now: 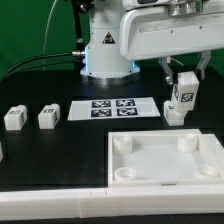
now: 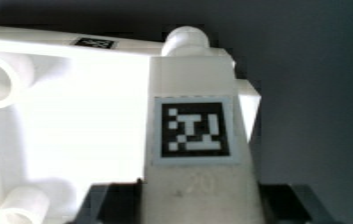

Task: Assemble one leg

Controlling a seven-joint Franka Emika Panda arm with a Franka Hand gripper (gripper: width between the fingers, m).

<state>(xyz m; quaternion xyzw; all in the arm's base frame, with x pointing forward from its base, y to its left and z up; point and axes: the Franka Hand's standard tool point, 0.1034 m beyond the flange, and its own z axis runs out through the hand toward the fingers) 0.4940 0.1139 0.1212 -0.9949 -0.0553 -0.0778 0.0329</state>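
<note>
so the arm is doing the carry-over part of the job right now; the gripper is pinching the leg, jaws pressed onto opposite sides of the post, and it's hanging roughly upright with its tag facing the exterior camera; can't tell if the bottom end is touching the table or sitting just off it

reading the exterior view like a clock centred on the big white panel, the leg is sitting at about 1 o'clock, just beyond the panel's far edge and near the far-right socket; the marker board is lying at about 11 o'clock, and a spare leg plus a second spare leg are waiting out around 10 o'clock, well apart from the action

the wrist view is showing the same thing up close; the leg is filling the middle, the dark fingers are clamping its near end, and its rounded tip is pointing away from the camera; the panel is lying beside the post, not under the tip

my guess on what's coming; the tip needs lining up dead over that near socket, post kept vertical, then lowering in and probably twisting; any tilt and it's going to be catching on the socket rim
</note>
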